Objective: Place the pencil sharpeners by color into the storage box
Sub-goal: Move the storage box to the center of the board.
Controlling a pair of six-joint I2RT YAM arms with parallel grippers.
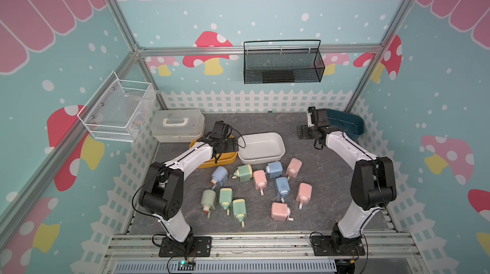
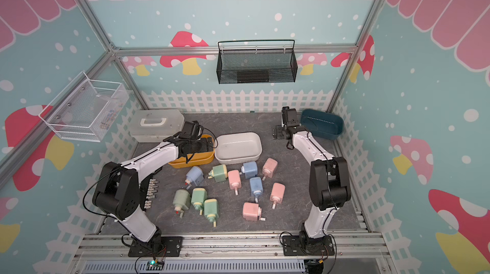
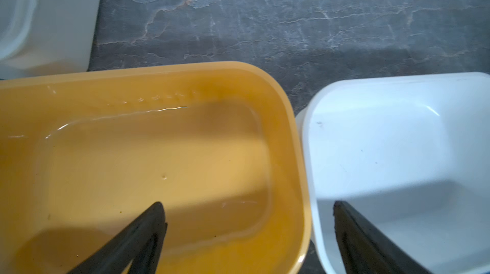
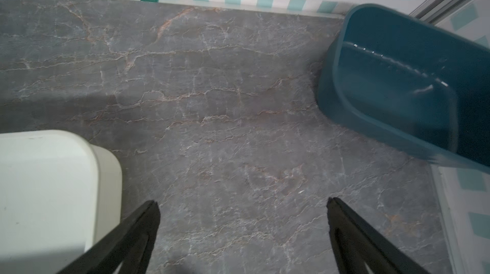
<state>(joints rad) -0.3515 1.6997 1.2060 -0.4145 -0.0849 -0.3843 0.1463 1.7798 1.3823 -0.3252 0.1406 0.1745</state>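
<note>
Jaws on left gripper (image 3: 248, 203) and right gripper (image 4: 242, 201) are spread wide, empty; left hangs over the yellow bin (image 3: 159, 71), right over the table (image 4: 212, 100), teal bin (image 2: 322, 124) at its 3 o'clock in a top view. Your eleven pencil sharpeners (image 1: 259, 180) lie loose at 6 o'clock of the white bin (image 1: 261, 148): I'd have you assign one color per bin, drop straight onto an outlier, pinch its flat sides, not the crank stub (image 1: 262, 192). No readable brand or label.

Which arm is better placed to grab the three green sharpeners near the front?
Left, likely: the green sharpeners lie close to its base, and the left gripper is open and empty.
</note>
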